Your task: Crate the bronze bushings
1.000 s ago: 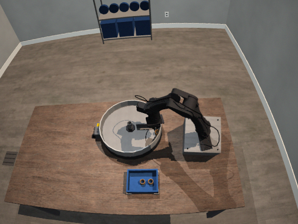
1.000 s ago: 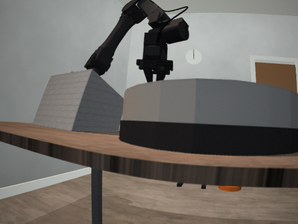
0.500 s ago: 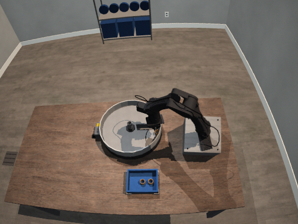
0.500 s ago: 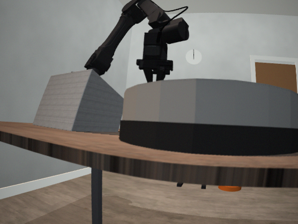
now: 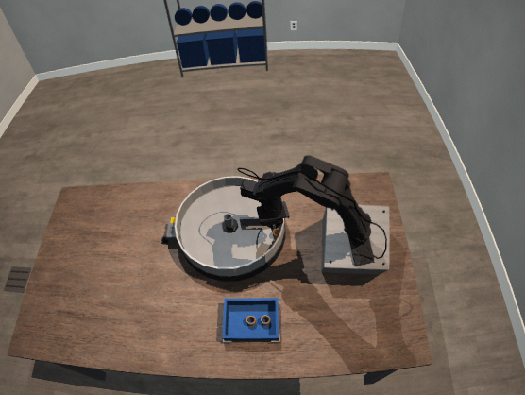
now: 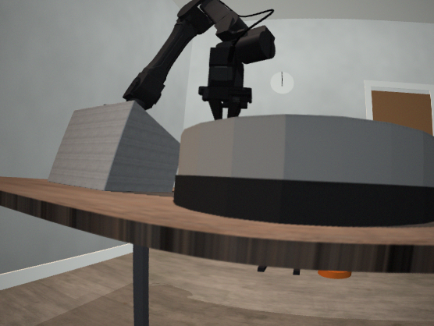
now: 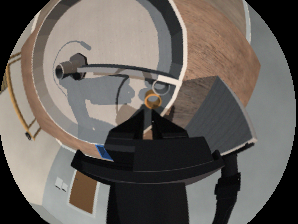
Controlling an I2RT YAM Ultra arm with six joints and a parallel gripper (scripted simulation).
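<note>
The round white-rimmed turntable [image 5: 230, 224] holds a dark hub post [image 5: 229, 222] near its middle and a bronze bushing [image 5: 275, 231] by its right rim. My gripper [image 5: 274, 227] points straight down over that bronze bushing, with its fingers standing narrowly open around it and low inside the rim. In the wrist view the bronze bushing [image 7: 152, 103] sits right at my fingertips, and the hub post [image 7: 64, 70] is far to the left. In the low side view my fingertips [image 6: 225, 114] dip behind the turntable wall [image 6: 308, 164]. The blue crate [image 5: 251, 319] holds two bronze bushings [image 5: 258, 320].
The arm stands on a grey pedestal block [image 5: 356, 238] to the right of the turntable, but to its left in the side view [image 6: 113, 150]. A small yellow-topped box [image 5: 170, 229] sits at the turntable's left edge. A shelf with blue bins [image 5: 219, 35] stands far back.
</note>
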